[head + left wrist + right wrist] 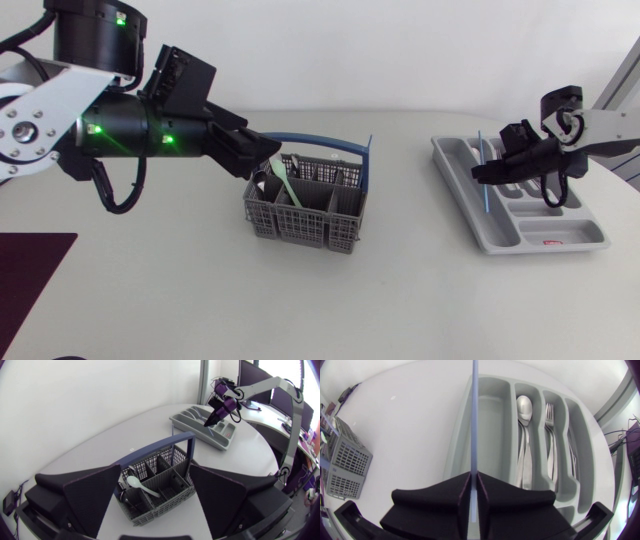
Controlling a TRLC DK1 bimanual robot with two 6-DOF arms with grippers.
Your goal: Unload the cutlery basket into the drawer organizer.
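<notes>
White bench (200,300): right jaws pinch blue stick (474,415) over drawer organizer (511,435); likely light, stiff, slippery, mid-shaft hold best; left jaws wide.

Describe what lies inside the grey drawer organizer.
A spoon lies in one slot and a fork in the next. The wide slot of the drawer organizer looks bare. The right gripper, shut on a thin blue stick, covers the slots' near ends.

Left arm stretches level, its gripper (258,158) spread wide just over the basket's (300,215) left end. Right gripper (487,172), well right of the basket, pinches a blue stick (481,195).
</notes>
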